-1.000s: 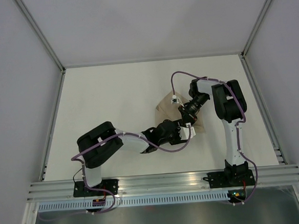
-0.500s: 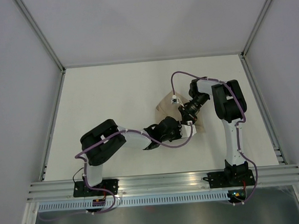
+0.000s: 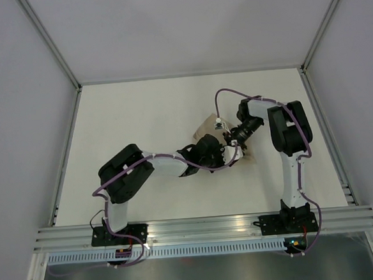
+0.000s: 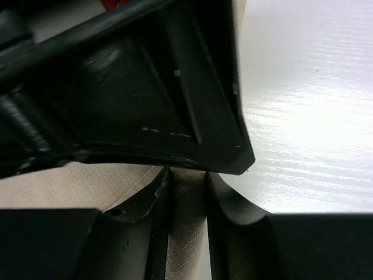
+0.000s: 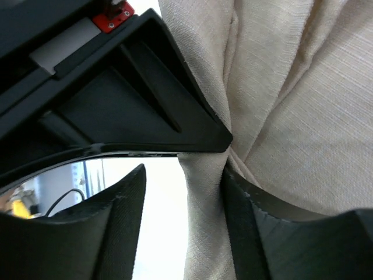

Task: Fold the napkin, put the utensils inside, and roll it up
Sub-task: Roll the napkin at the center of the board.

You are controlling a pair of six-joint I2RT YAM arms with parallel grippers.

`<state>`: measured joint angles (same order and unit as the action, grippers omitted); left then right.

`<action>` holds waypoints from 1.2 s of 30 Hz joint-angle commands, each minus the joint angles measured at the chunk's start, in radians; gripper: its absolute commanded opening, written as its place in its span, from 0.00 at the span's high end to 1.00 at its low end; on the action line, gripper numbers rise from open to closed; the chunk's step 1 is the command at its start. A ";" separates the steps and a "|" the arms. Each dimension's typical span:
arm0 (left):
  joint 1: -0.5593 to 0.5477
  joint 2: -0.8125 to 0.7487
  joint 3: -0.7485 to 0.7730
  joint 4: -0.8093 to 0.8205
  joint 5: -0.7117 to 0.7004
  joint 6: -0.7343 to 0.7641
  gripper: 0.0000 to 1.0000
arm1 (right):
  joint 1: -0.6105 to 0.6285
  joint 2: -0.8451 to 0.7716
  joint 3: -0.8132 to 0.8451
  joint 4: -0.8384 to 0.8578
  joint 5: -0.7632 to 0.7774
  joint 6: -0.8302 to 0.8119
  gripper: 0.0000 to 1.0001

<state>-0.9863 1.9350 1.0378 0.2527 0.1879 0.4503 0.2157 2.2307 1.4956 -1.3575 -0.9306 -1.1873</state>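
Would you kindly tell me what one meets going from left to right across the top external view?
Left side rail → left arm's elbow → napkin → right arm's elbow → right side rail.

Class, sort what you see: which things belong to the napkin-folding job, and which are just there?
Belongs to the job: napkin, left gripper, right gripper.
Just there: table, purple cable, metal rail.
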 commanded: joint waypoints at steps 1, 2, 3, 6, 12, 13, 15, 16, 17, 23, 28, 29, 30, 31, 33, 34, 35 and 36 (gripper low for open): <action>0.027 0.039 0.039 -0.121 0.178 -0.114 0.98 | -0.015 -0.127 -0.055 0.236 0.004 0.069 0.38; 0.040 0.044 0.054 -0.147 0.202 -0.134 0.98 | -0.027 -0.156 -0.075 0.345 0.003 0.118 0.37; 0.046 0.048 0.059 -0.156 0.221 -0.145 0.98 | -0.035 -0.184 -0.119 0.400 0.003 0.158 0.36; 0.066 0.071 0.082 -0.184 0.298 -0.189 0.98 | -0.070 -0.295 -0.213 0.628 0.015 0.352 0.35; 0.113 0.128 0.116 -0.211 0.436 -0.274 0.98 | -0.125 -0.535 -0.437 1.061 0.225 0.673 0.35; 0.123 0.139 0.123 -0.220 0.488 -0.298 0.98 | -0.133 -0.583 -0.455 1.078 0.233 0.673 0.35; 0.149 0.169 0.136 -0.224 0.559 -0.324 0.98 | -0.157 -0.638 -0.495 1.068 0.231 0.649 0.35; 0.168 0.179 0.139 -0.225 0.577 -0.347 0.98 | -0.160 -0.657 -0.508 1.052 0.230 0.638 0.35; 0.176 0.192 0.145 -0.225 0.597 -0.360 0.98 | -0.161 -0.675 -0.521 1.048 0.228 0.629 0.35; 0.212 0.269 0.168 -0.228 0.716 -0.429 0.98 | -0.159 -0.839 -0.667 1.022 0.214 0.526 0.38; 0.218 0.305 0.171 -0.224 0.719 -0.476 0.98 | -0.098 -1.002 -0.839 1.046 0.260 0.402 0.39; 0.219 0.306 0.171 -0.224 0.717 -0.478 0.98 | -0.040 -1.020 -0.866 1.063 0.288 0.391 0.38; 0.219 0.309 0.171 -0.224 0.716 -0.481 0.98 | -0.006 -1.052 -0.917 1.077 0.314 0.384 0.38; 0.218 0.314 0.171 -0.225 0.711 -0.487 0.98 | 0.025 -1.060 -0.940 1.116 0.366 0.385 0.38; 0.219 0.320 0.176 -0.237 0.706 -0.487 0.98 | 0.108 -1.074 -0.982 1.147 0.415 0.388 0.40; 0.221 0.321 0.179 -0.242 0.703 -0.484 0.98 | 0.150 -1.073 -0.992 1.164 0.449 0.382 0.40; 0.222 0.323 0.180 -0.245 0.699 -0.483 0.98 | 0.163 -1.066 -0.999 1.170 0.461 0.379 0.40; 0.222 0.326 0.182 -0.247 0.697 -0.483 0.98 | 0.174 -1.054 -1.003 1.181 0.469 0.377 0.40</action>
<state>-0.7536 2.1712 1.2526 0.1600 0.9356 -0.0212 0.3546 1.1740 0.5064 -0.2741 -0.5507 -0.7727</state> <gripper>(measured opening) 0.305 0.600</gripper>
